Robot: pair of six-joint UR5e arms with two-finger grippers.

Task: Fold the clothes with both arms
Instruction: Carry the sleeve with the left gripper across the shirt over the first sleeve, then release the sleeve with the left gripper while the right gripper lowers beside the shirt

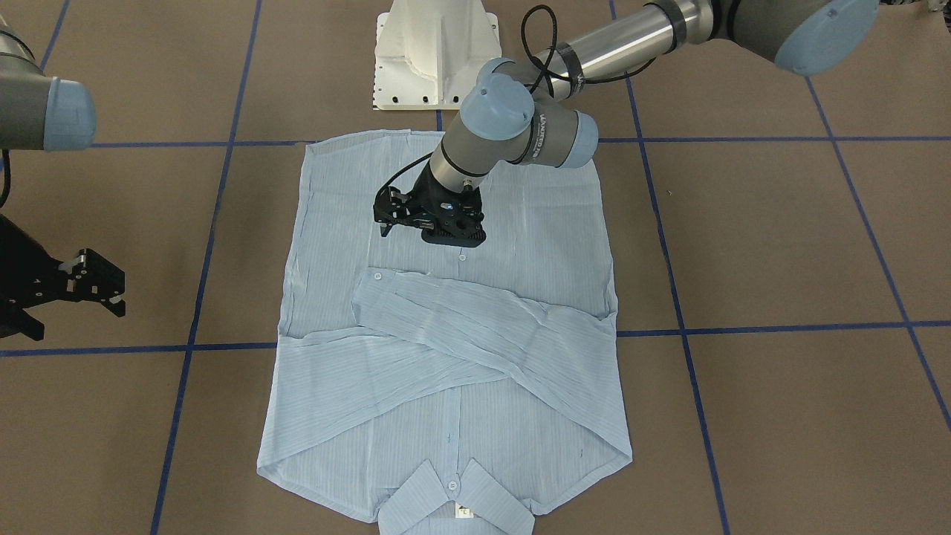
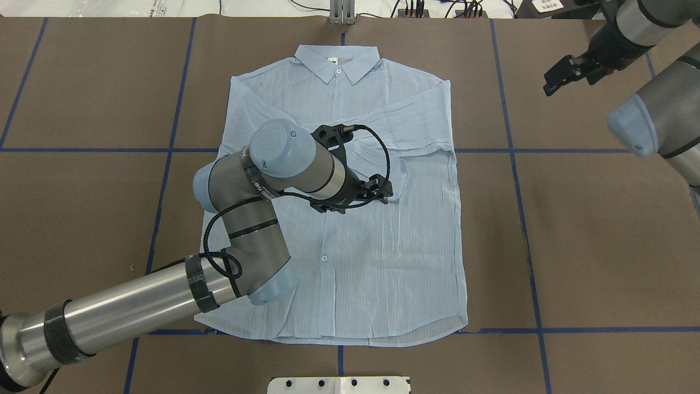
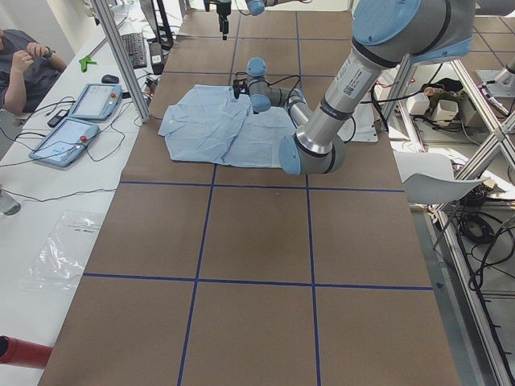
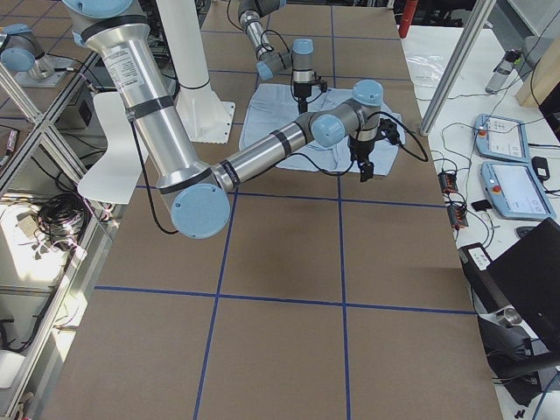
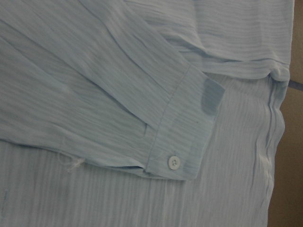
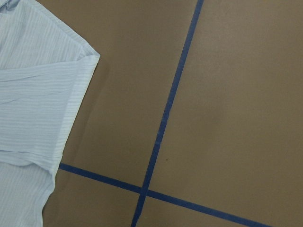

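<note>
Front-facing view: the shirt (image 1: 461,416) lies flat, front up, in the middle of the table (image 1: 780,245). Its 2 sleeves (image 1: 475,316) are crossed over the chest, and the collar (image 1: 455,499) is on the side far from the robot. The left gripper (image 1: 427,223) hangs low over the shirt's middle; it is fully open. Overhead: the right gripper (image 2: 560,74) hovers off to the right, fingers parted, empty. Left wrist: a buttoned cuff (image 5: 182,137).

Left arm (image 2: 136,309): polished silver tube with black bands, grey joint housings, round light blue caps, white lettering on the wrist, black cable (image 2: 387,157) looped outside. Right arm (image 2: 656,126): same grey housing and blue cap.
</note>
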